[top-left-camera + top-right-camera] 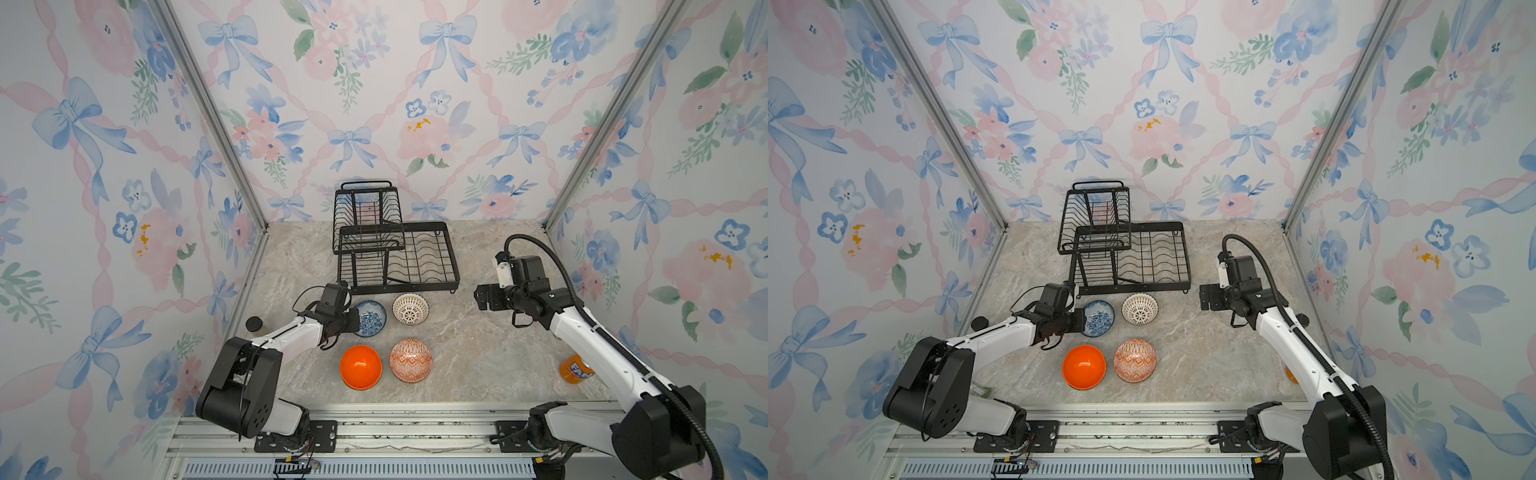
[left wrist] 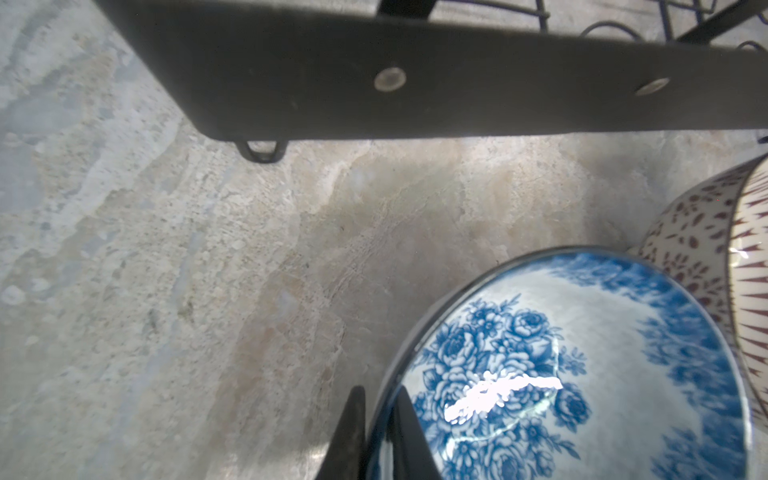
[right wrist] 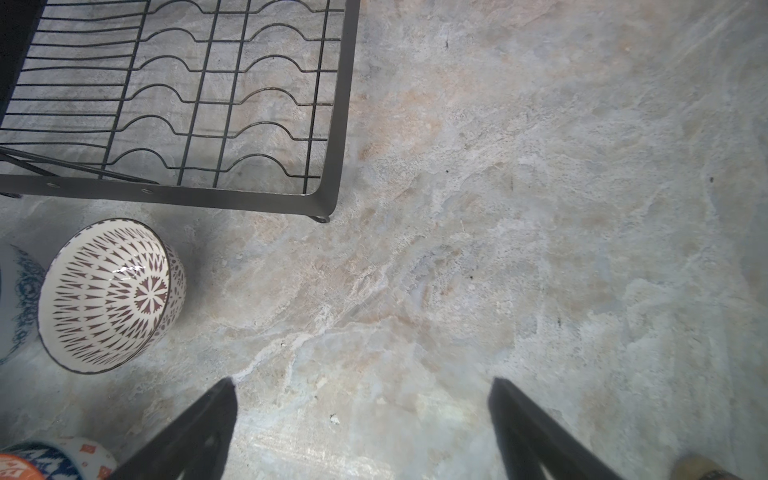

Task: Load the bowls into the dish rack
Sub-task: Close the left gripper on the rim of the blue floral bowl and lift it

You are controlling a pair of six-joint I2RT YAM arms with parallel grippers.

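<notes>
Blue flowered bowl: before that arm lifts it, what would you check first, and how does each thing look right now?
1. Left gripper closed on the blue floral bowl by its rim: ok.
2. Grip firm enough to lift: cannot tell.
3. White lattice bowl apart from it in both top views: ok.
4. Dish rack lower tray holds no bowls: ok.
5. Right gripper open, off to the side over bare table: ok.

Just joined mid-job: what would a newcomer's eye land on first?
The left gripper pinches the blue floral bowl by its rim, just before the empty black wire dish rack. The bright orange bowl sits nearer the front edge; the right gripper hangs open over the table.
</notes>
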